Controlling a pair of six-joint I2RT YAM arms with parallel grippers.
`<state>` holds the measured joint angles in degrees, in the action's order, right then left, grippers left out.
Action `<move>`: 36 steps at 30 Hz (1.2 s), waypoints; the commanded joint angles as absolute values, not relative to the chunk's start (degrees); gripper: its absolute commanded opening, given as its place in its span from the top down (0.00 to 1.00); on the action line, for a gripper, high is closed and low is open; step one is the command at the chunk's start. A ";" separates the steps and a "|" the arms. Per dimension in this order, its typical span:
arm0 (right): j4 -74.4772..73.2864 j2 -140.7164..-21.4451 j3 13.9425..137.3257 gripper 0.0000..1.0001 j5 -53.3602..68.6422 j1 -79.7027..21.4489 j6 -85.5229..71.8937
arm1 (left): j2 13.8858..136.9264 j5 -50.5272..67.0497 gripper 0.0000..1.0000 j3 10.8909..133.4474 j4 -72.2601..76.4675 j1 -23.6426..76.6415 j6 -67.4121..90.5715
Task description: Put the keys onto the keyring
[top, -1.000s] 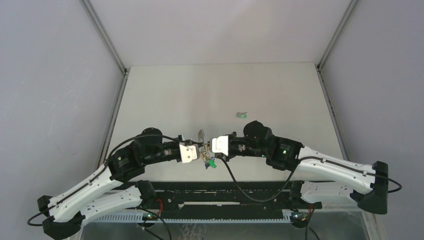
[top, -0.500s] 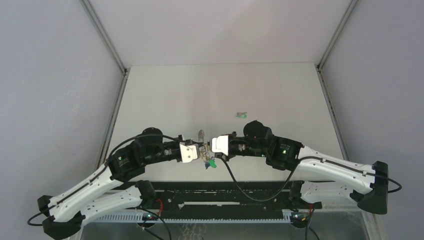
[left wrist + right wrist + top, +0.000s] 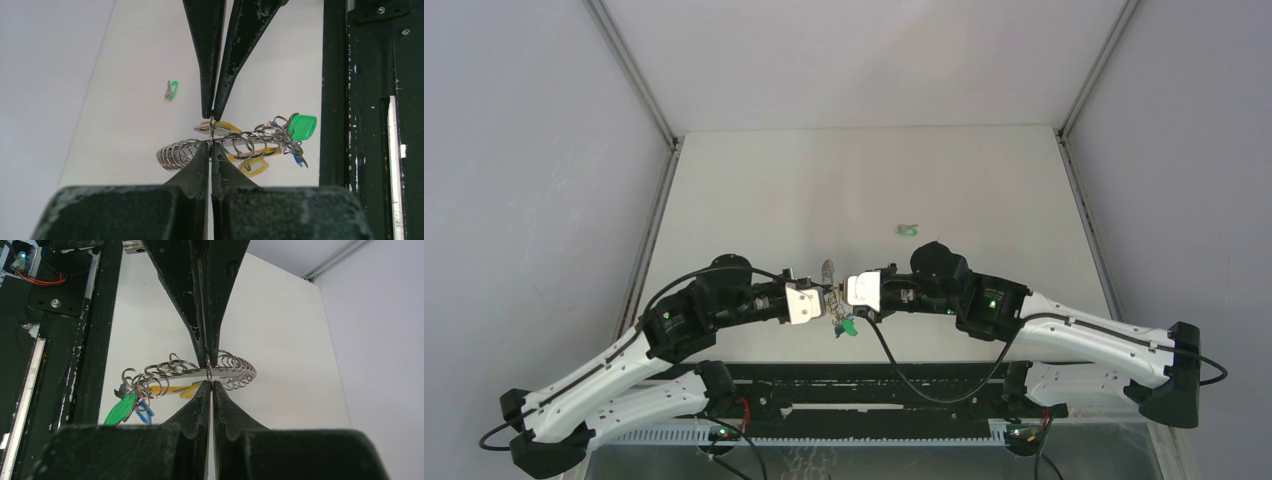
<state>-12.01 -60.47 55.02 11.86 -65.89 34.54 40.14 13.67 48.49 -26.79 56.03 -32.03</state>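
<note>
Left gripper (image 3: 210,150): clamped on keyring (image 3: 176,154).
Right gripper (image 3: 210,386): clamped on same ring, facing.
Loose green key (image 3: 908,230): toward far edge; right arm (image 3: 1074,335) nearer.

Table (image 3: 824,190): flat, matte, off-white top that fills the middle of the overhead view. Back wall (image 3: 864,60), left wall (image 3: 524,180) and right wall (image 3: 1184,180): plain pale grey panels, unmarked, closing in the table on three sides. Left strut (image 3: 629,70) and right strut (image 3: 1102,65): grey metal, running from the table's far corners to the upper corners of the frame. Black rail (image 3: 804,376): scuffed, spans the lower centre. Lighting is even and diffuse, with soft shadows.
</note>
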 commanded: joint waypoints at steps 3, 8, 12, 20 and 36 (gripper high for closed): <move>-7.64 -59.68 56.41 1.00 11.98 -67.18 34.40 | 40.66 13.05 1.00 49.56 -23.63 56.16 -31.22; -7.64 -59.33 56.43 1.00 11.25 -67.76 34.91 | 41.31 12.60 1.00 49.95 -23.95 56.18 -30.99; -7.65 -59.17 56.41 1.00 10.76 -68.07 35.19 | 41.61 12.50 1.00 50.14 -24.38 56.16 -30.89; -8.46 -59.31 56.38 1.00 8.61 -69.04 36.29 | 41.97 11.88 1.00 50.70 -24.59 56.16 -29.79; -10.19 -59.76 56.40 1.00 4.46 -70.25 38.59 | 42.75 15.62 1.00 52.04 -23.99 51.74 -25.75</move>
